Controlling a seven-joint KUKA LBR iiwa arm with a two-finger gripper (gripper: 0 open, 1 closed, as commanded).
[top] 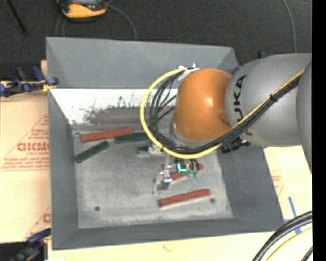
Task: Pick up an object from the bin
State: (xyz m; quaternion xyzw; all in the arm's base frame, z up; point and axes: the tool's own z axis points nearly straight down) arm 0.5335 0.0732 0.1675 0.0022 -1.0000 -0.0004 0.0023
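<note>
In the grey metal bin, at the left, lie a dark green stick, a long red stick and a second green stick, all thin. My hand is low near the middle, and I cannot tell if it is open or closed. A flat red bar lies just beside it at the front.

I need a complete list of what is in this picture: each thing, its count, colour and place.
Red-brown bars: 3, red-brown; one at the floor's upper left, one partly hidden under the gripper, one near the front below the gripper.
Dark green bars: 2, dark green; one right of the upper red-brown bar, one below it.
Bin: 1, grey, centre.
Handheld device: 1, orange-yellow, outside the bin, top left.
Arm: 1, grey with orange cover, from the right; gripper low over the bin's middle.
</note>
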